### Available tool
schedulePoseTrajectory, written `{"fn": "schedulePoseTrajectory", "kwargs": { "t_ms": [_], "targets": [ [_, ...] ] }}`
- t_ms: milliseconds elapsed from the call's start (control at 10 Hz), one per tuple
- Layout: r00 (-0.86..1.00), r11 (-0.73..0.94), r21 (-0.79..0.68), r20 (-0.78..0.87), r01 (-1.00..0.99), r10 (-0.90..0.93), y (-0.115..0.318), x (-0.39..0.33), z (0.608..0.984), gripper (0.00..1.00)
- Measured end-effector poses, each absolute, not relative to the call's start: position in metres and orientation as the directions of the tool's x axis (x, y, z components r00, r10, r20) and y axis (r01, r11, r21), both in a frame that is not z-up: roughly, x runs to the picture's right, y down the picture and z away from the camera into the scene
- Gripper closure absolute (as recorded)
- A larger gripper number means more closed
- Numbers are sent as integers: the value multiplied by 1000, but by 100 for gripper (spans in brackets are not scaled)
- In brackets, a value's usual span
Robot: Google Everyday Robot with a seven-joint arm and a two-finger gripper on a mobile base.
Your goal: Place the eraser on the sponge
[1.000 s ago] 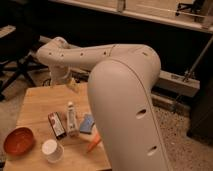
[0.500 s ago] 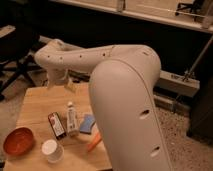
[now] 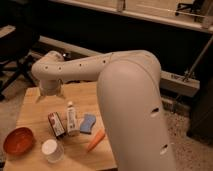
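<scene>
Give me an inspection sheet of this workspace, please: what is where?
Surface: wooden table, holds all the items.
Job's things: eraser lies flat, left of the white tube; sponge right of the tube, nothing on it.
Clutter: white tube, carrot, orange bowl, white cup.
Grippers: gripper above the table's far left part, fingers open, empty.
Cables: nothing seen.
Surroundings: dark chair at left, speckled floor.

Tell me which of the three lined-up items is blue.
The sponge, rightmost; the tube is white, the eraser dark. The gripper hovers behind them.
</scene>
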State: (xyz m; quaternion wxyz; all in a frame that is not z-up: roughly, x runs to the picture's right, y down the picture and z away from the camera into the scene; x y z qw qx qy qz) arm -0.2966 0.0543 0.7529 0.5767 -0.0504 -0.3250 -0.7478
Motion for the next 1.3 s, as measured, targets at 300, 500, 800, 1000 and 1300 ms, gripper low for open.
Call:
{"fn": "schedulePoseTrajectory", "kwargs": {
  "t_ms": [300,500,800,1000,1300],
  "targets": [
    [-422,-202,456,454,867,-785,81,-296,764,20],
    [-456,-238,460,451,855,-767,96,-304,771,20],
    [-498,-274,483,431,832,-752,108,-315,783,20],
    [-519,-287,502,417,816,-746,113,-320,789,20],
    [-535,-295,519,407,803,-740,119,-325,796,20]
  ]
}}
